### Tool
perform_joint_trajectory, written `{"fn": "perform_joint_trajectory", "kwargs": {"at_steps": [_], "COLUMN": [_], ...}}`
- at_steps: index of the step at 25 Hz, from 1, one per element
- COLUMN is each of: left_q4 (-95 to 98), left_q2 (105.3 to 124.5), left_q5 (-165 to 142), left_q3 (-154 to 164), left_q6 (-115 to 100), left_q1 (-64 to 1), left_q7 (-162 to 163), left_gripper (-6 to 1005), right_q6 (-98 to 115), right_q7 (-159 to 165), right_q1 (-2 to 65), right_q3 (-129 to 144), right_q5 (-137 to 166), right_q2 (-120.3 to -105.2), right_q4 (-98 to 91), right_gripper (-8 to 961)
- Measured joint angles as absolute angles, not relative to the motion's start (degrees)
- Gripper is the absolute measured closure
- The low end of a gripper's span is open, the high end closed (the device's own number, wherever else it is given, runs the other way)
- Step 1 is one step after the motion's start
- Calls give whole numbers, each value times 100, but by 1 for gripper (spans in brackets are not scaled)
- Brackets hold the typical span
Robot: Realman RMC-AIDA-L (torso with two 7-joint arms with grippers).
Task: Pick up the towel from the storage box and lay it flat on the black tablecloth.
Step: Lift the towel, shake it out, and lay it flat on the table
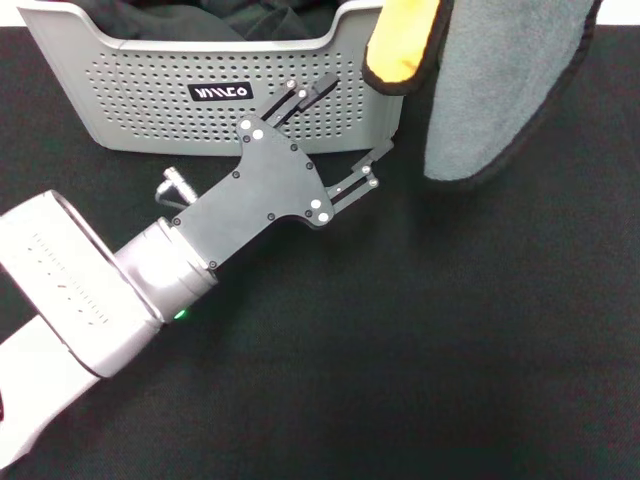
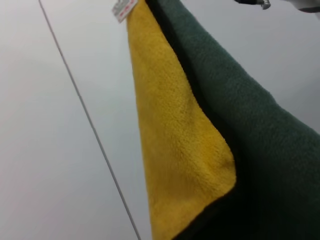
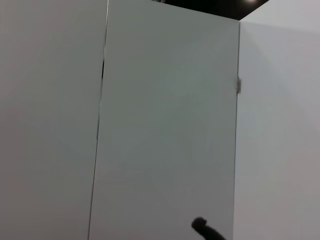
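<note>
The towel point(image 1: 500, 90) hangs in the air at the back right, over the storage box's right end. Its grey-teal face is toward me, and a yellow fold point(image 1: 403, 45) shows at its left edge. Its top runs out of the head view, so what holds it is hidden. The towel also shows in the left wrist view point(image 2: 180, 150), yellow beside grey-teal. The storage box point(image 1: 150, 110) stands at the back left on the black tablecloth point(image 1: 420, 340). My left gripper point(image 1: 352, 120) is open and empty in front of the box's right half, just left of the hanging towel. My right gripper is out of view.
A dark black cloth bundle point(image 1: 200, 20) lies inside the box. My left arm point(image 1: 90, 290) reaches in from the lower left across the tablecloth. The right wrist view shows mostly white wall panels point(image 3: 165, 125).
</note>
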State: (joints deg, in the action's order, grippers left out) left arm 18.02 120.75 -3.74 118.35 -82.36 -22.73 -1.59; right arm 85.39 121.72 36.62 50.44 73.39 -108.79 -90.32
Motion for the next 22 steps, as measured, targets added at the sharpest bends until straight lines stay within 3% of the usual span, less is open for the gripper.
{"fn": "perform_joint_trajectory", "kwargs": {"at_steps": [22], "left_q4": [2116], "left_q2": [12075], "left_q5": [160], "left_q3": [12015], "left_q6": [-9050], "left_q1": [-2083], "left_q7": [-586], "left_gripper": [278], "right_q6": [8589], "right_q7": [12077], "right_q1": [3638], "right_q3": [5090], "right_q5": [7462], "right_q2": [-10960], "right_q4": [-8710], "right_gripper": [944]}}
